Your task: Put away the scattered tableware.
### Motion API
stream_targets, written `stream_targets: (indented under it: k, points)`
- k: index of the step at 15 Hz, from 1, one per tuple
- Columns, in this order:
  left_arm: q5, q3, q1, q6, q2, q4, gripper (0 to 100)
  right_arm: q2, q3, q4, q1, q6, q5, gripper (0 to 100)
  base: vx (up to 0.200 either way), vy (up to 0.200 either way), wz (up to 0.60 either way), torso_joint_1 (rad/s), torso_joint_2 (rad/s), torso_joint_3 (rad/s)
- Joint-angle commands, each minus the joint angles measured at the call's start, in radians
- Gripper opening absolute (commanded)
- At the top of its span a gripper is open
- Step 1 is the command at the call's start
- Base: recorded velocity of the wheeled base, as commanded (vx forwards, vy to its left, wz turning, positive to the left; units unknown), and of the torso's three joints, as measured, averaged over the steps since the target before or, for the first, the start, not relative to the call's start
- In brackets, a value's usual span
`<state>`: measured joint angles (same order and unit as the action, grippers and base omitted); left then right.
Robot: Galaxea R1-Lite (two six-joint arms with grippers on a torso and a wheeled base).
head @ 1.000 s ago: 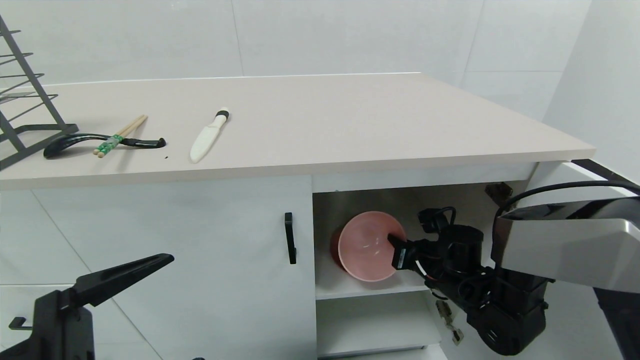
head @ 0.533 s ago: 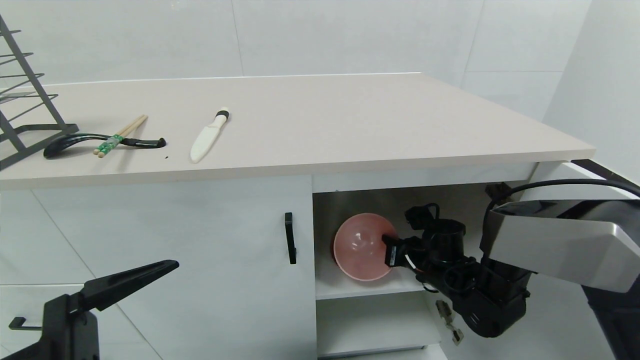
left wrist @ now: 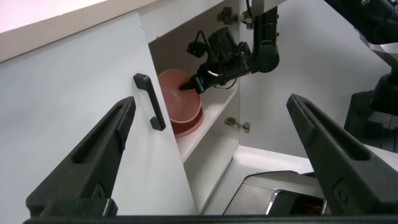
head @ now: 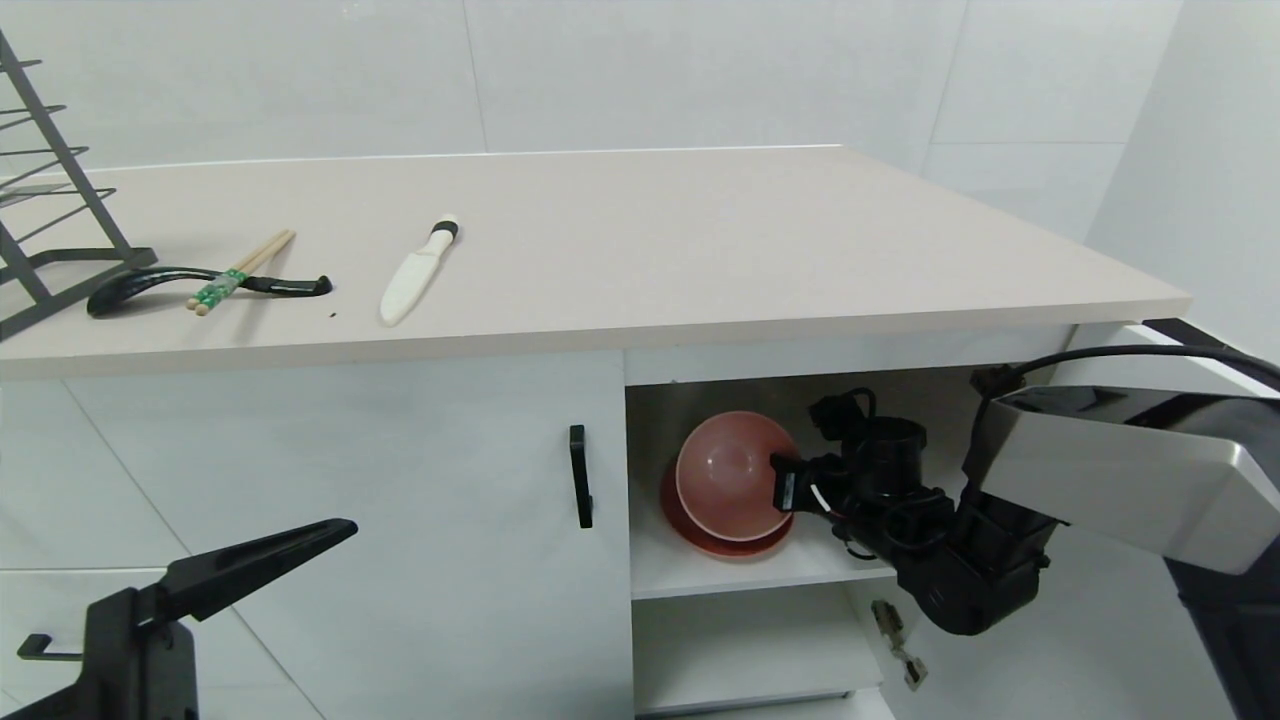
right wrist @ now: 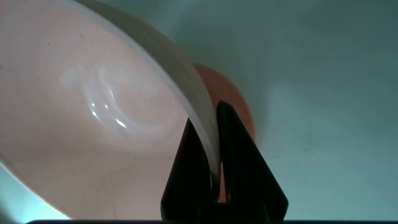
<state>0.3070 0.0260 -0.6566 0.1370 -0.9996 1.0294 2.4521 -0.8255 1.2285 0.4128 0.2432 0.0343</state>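
Right hand (head: 785, 487): clamped on the rim of the pink bowl (head: 725, 472), inside the open cabinet (head: 650, 420).
Left hand (left wrist: 211, 102): fingers held apart, in front of the cabinet's closed door (head: 400, 500).
Step in hand: the bowl is best levelled and lowered squarely into the red dish (head: 705, 537) before release, so that it nests rather than tips.
Cabinet contents: 1 red dish on the upper shelf (head: 760, 575); the bowl is held tilted above it, and contact cannot be told.

- Pale surface (head: 700, 230) ran beneath a white tiled wall (head: 700, 70).
- Dark wire rack (head: 100, 255) stood at its left end.
- Closed cabinet door (head: 350, 520) carried a black handle (head: 578, 475).
- Metal hinge (head: 897, 640) hung low, right of the shelves.
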Motion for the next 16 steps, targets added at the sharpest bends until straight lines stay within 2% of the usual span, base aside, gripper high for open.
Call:
stream_targets:
  k: [1,14,15,16]
  points:
    - [0.001,-0.001,0.000,0.000,-0.004,0.000,100,0.002,-0.004,0.000,-0.002,0.001,-0.002,0,0.000,0.000,0.00,0.000,0.00,0.000]
    - [0.001,-0.003,0.002,0.001,-0.004,-0.002,100,0.059,0.000,0.014,0.003,-0.036,-0.004,0,0.000,0.000,0.00,0.000,0.00,0.000]
    - [0.001,-0.003,0.002,0.001,-0.004,-0.002,100,0.062,-0.001,0.014,0.004,-0.036,-0.004,100,0.000,0.000,0.00,0.000,0.00,0.000]
    - [0.001,-0.003,0.002,0.001,-0.004,-0.002,100,0.062,-0.001,0.014,0.004,-0.036,-0.004,100,0.000,0.000,0.00,0.000,0.00,0.000]
